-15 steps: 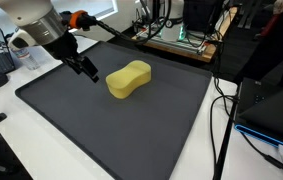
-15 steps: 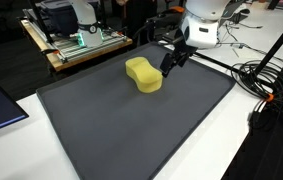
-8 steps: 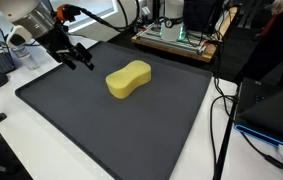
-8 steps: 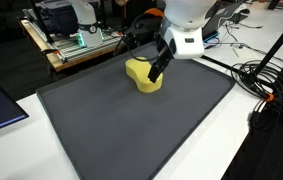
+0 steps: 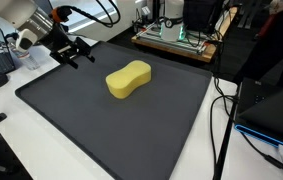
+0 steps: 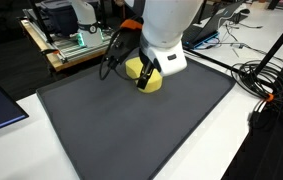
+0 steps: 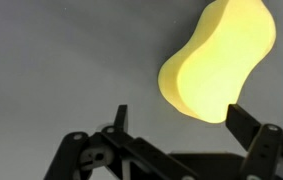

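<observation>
- Wrist view: dark mat [image 7: 41, 60] covers the table [image 5: 21, 140].
- Yellow sponge [image 7: 219, 62] lies flat on the mat, untouched.
- Tool [image 7: 181, 125] hovers released, apart from it, jaws spread; likely best to centre over the sponge's narrow waist before closing.

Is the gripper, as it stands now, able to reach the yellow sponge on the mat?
Probably yes. The gripper is open near the sponge, and only bare mat lies between them.

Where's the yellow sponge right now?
The yellow peanut-shaped foam sponge lies flat on the dark grey mat, in its far half in an exterior view; the open hand is near the mat's edge, not touching it.
</observation>
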Controlling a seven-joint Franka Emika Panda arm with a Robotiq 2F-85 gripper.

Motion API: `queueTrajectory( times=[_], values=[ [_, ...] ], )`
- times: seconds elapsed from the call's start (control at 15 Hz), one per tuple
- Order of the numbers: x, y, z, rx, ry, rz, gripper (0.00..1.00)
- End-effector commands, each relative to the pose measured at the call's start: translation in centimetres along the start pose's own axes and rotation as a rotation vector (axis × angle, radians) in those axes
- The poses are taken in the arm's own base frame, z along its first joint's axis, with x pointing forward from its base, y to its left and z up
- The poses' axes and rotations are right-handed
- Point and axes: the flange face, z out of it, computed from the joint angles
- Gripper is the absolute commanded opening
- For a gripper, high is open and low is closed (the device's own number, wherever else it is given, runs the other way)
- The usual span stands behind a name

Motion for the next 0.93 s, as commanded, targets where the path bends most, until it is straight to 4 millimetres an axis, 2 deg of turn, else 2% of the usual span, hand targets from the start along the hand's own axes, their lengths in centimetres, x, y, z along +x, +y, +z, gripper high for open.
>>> queueTrajectory(
  times=[0.0,0.47,0.87],
  values=[
    [-1.8,1.5,0.0,0.077,0.032,-0.04,1.0],
    [-6.1,3.1,0.1,0.169,0.195,0.086,1.0],
    [-10.7,3.8,1.7,0.214,0.363,0.251,1.0]
  ],
)
